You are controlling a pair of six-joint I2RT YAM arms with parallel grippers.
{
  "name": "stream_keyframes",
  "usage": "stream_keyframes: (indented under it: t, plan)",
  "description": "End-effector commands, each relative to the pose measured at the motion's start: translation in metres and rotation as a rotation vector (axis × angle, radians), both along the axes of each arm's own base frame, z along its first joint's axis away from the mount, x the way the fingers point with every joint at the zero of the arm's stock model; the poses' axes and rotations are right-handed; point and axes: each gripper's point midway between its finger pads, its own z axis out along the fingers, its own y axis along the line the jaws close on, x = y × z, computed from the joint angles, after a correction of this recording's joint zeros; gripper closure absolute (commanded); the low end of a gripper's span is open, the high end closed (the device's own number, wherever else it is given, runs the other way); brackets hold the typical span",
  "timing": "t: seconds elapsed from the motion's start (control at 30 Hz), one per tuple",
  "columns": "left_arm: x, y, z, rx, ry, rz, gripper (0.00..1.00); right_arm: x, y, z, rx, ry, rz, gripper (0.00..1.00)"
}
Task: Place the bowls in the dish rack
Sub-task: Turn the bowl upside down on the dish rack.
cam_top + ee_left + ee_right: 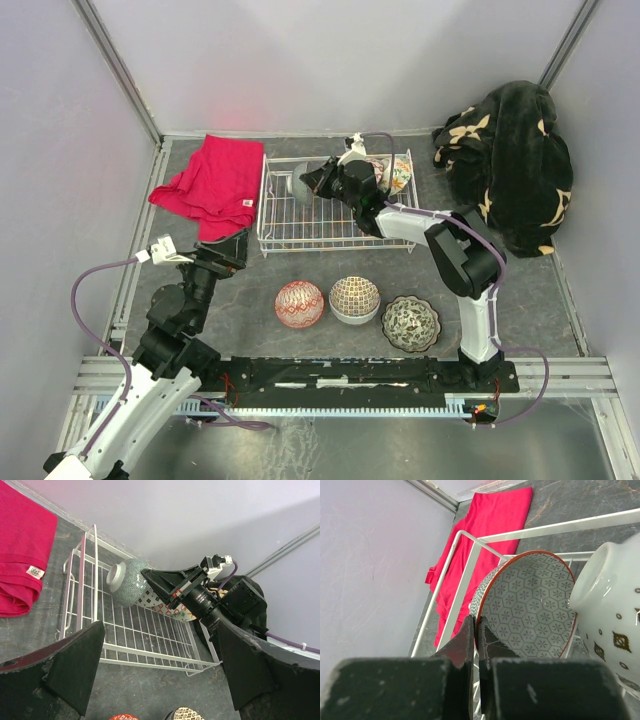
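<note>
The white wire dish rack stands at the back of the table. My right gripper reaches over it, shut on the rim of a grey bowl with a hexagon pattern. That bowl hangs on edge over the rack's left part, foot pointing left. More bowls lean in the rack's right end, among them a white one. Three bowls sit on the table in front: red lattice, mosaic, green-patterned. My left gripper is open and empty, left of the rack's front corner.
A red cloth lies left of the rack, a small gap from its side. A black floral blanket is heaped in the back right corner. Walls close in the table on three sides.
</note>
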Motion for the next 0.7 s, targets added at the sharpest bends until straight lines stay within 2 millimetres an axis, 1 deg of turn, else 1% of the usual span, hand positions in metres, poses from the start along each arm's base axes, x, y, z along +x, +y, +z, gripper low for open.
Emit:
stream_keyframes:
  t: [0.0, 0.1, 0.47, 0.67]
  plan:
    - [0.0, -0.001, 0.01, 0.011, -0.038, -0.005, 0.0, 0.004, -0.024, 0.005, -0.073, -0.017, -0.072, 0.98]
    - [0.0, -0.001, 0.01, 0.009, -0.039, -0.005, 0.0, 0.003, -0.028, 0.004, -0.081, -0.014, -0.083, 0.98]
    - [0.0, -0.001, 0.009, 0.011, -0.038, -0.006, 0.0, 0.002, -0.036, -0.01, -0.117, 0.015, -0.113, 0.98]
    - [0.0, -0.001, 0.01, 0.01, -0.038, -0.007, 0.0, -0.001, -0.043, -0.013, -0.143, 0.027, -0.132, 0.98]
